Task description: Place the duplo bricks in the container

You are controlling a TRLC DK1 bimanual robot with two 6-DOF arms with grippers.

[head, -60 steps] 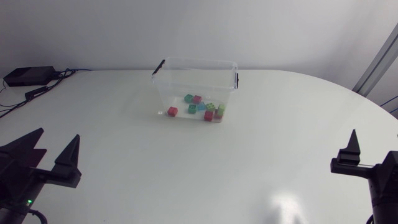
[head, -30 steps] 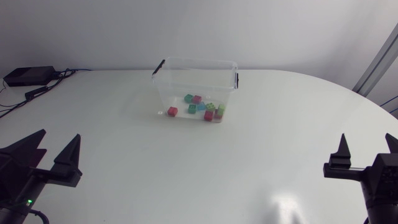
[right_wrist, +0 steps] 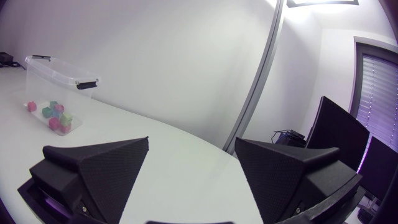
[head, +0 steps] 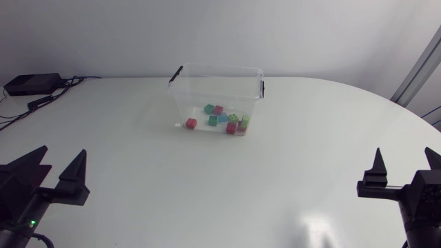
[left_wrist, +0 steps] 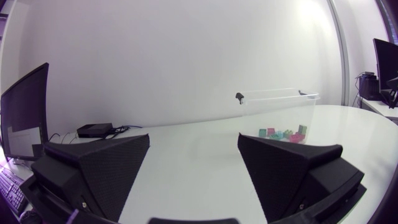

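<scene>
Clear open-topped container (head: 200, 93) stands at the far middle of the white table (head: 138, 158). The duplo bricks (head: 222, 118) (red, green, blue, lime) lie clustered on its floor. The left gripper (head: 60, 162) sits low at the near left edge, fingers spread wide. The right gripper (head: 406, 162) is at the near right edge, likewise spread. Both are well apart from the container.

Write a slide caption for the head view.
Duplo bricks lie in the clear container; left gripper and right gripper stand open, far from it.
</scene>
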